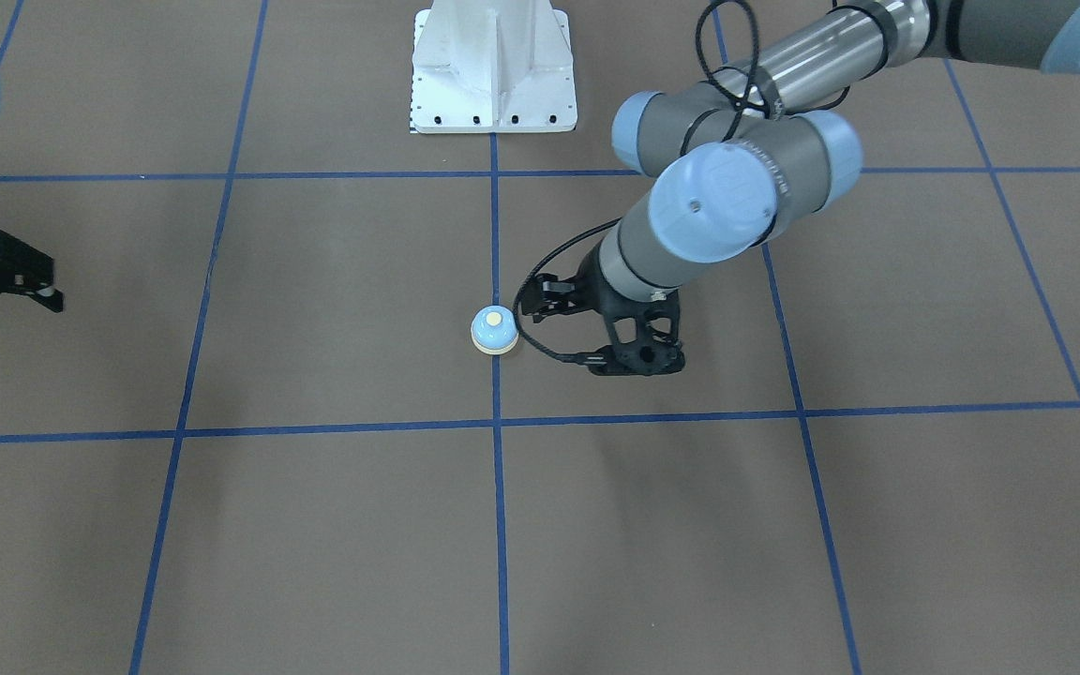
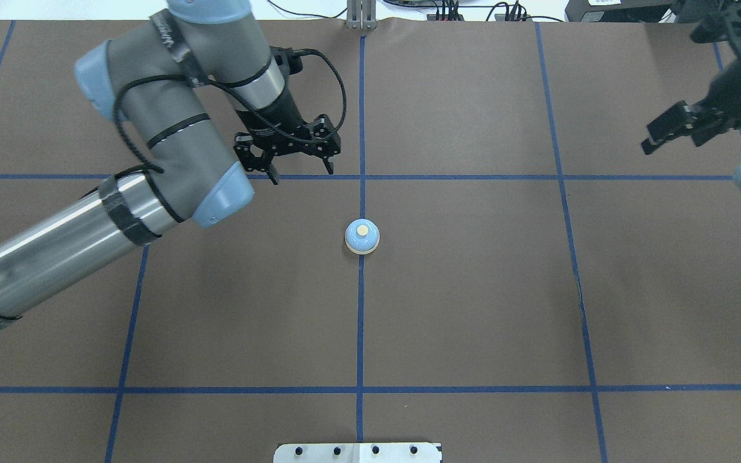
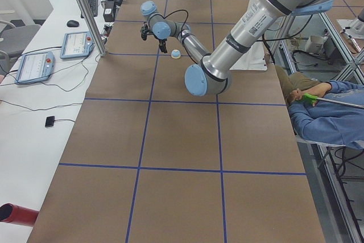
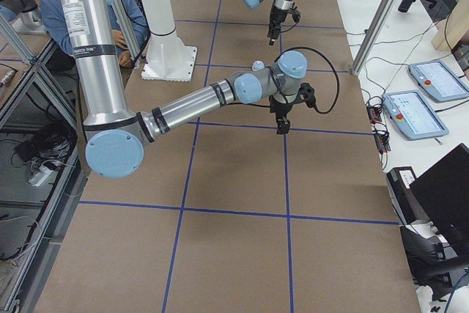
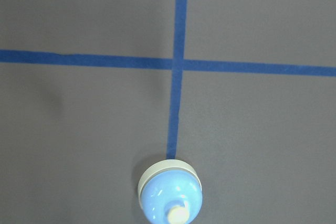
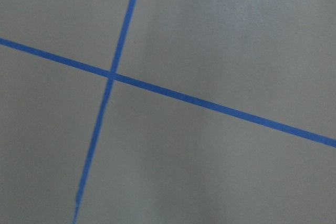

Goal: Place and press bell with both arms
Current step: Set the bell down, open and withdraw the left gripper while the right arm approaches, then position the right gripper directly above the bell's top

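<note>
On my feed the small light-blue dome-shaped call bell (image 2: 362, 236) with the cream base and cream button stands upright near the middle of the brown paper-covered tabletop (image 2: 473, 308). It sits right on one of the blue tape lines (image 2: 360, 321), a little to the robot's side of a tape crossing. Nothing is touching it.

The left arm's black pincer (image 2: 301, 172) points down near the bell, on the side away from the robot and slightly to its left. Its fingers are spread apart and hold nothing. My left wrist camera catches the bell at the bottom edge of its picture.

The right arm's black pincer (image 1: 7, 315) hangs well apart from the bell, out at the right side of the tabletop. Its fingers look parted and empty. Its wrist camera shows me only tape lines crossing.
</note>
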Robot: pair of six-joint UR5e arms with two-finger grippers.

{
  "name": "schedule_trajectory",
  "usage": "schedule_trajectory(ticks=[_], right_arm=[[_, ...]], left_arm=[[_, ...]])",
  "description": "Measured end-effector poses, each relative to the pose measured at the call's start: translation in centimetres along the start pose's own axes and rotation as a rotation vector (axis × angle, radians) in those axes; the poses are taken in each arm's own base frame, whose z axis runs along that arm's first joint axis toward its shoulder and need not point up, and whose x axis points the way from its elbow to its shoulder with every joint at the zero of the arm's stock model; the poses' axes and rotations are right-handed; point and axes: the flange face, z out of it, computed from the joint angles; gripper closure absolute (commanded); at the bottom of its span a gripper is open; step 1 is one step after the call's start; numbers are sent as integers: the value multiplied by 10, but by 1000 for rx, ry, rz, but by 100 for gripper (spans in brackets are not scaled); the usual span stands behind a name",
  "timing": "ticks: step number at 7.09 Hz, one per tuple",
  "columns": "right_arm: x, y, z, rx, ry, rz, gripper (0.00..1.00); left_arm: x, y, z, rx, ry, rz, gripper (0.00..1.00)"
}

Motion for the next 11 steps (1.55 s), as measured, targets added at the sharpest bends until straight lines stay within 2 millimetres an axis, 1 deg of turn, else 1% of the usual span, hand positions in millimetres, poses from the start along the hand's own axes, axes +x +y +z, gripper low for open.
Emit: schedule_trajectory(ticks=[1,2,3,4,5,6,7,8,9,11], right_arm=[[-79,-7,20,14,14,57,1],[-158,-3,49,33,38,96,1],[-232,0,85,74,62,122,2],[-289,-6,119,110,59,160,4],[-327,-13,147,122,47,188,4],[-352,-18,167,115,45,199,4],[-366,-16,180,103,45,200,5],[-374,-13,188,92,47,198,8],[-381,-8,196,81,51,192,8],[-393,-3,203,67,53,183,9]], left_arm=[[-46,7,-16,7,10,16,1],[-92,18,-28,8,12,53,1],[-129,29,-34,9,6,89,1],[-149,35,-37,10,1,108,1],[-155,38,-37,9,-2,116,1],[-156,39,-36,8,-3,121,1],[-156,40,-36,8,-2,123,1],[-155,41,-36,8,0,122,1],[-155,41,-37,7,1,122,1],[-154,41,-37,7,2,120,1]])
